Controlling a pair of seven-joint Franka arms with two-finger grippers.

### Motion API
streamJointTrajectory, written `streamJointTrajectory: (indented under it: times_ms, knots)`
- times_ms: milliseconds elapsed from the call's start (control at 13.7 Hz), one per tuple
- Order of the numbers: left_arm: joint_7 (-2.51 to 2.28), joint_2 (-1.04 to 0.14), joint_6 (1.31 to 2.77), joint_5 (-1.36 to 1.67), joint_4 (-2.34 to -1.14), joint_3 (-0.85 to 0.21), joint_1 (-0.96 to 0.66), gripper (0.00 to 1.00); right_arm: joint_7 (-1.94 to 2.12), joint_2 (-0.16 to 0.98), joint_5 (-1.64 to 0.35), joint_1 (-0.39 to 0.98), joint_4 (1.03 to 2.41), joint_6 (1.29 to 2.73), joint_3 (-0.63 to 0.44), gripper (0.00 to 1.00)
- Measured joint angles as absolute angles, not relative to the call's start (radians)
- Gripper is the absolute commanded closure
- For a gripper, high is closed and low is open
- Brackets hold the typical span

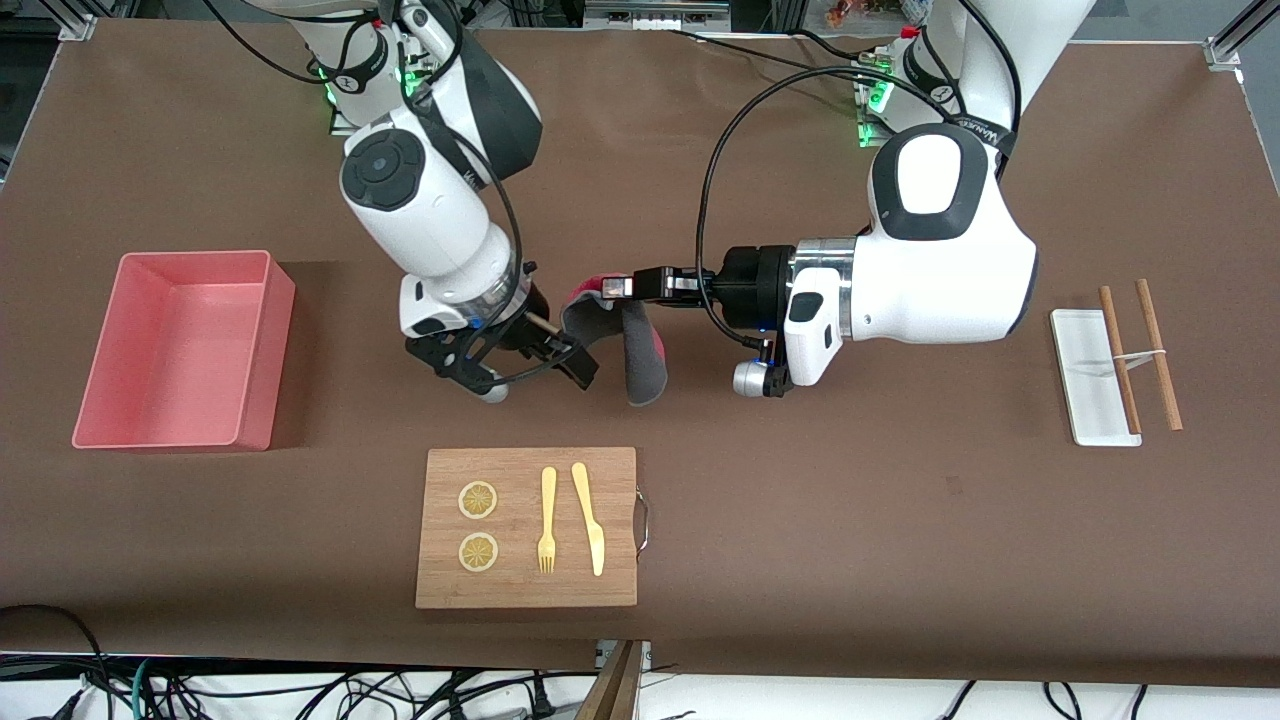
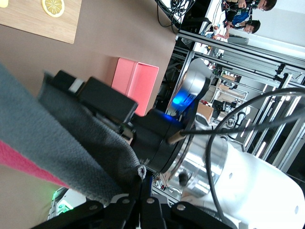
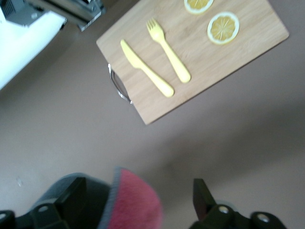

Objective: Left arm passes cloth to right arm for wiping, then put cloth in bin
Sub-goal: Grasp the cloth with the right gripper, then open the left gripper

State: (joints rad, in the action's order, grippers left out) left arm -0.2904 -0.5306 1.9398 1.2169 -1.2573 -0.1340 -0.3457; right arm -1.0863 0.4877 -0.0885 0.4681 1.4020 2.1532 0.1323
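Note:
The cloth [image 1: 645,360], pinkish-red on one face and dark grey on the other, hangs in the air over the table's middle. My left gripper [image 1: 612,287] lies level and is shut on the cloth's upper corner; the left wrist view shows its jaws [image 2: 143,183] pinched on the grey cloth [image 2: 71,138]. My right gripper [image 1: 535,372] is open beside the cloth. In the right wrist view its fingers [image 3: 71,195] stand wide apart [image 3: 138,198] with a pink fold of cloth [image 3: 136,202] between them, untouched by the pads. The salmon-pink bin [image 1: 270,350] stands empty toward the right arm's end.
A wooden board [image 1: 610,470] with a yellow fork [image 1: 547,520], a knife [image 1: 589,518] and two lemon slices [image 1: 478,500] lies nearer the front camera, below the grippers. A flat white tray [image 1: 1085,385] and two joined wooden bars lie toward the left arm's end.

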Motion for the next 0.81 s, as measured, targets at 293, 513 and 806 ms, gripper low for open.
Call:
streamJointTrajectory:
  times_ms: [293,513,806]
  knots:
    - [-0.290,-0.532,1.940,1.217,-1.257,-0.133,-0.345,1.00,-1.029,0.488,-0.185,0.462,1.402,2.089,0.133,0.78]
    - [-0.290,-0.532,1.940,1.217,-1.257,-0.133,-0.345,1.00,-0.933,0.488,-0.216,0.435,1.402,2.008,0.129,0.92]
    - [-0.290,-0.532,1.940,1.217,-1.257,-0.133,-0.344,1.00,-0.897,0.488,-0.272,0.417,1.402,1.990,0.128,0.91]
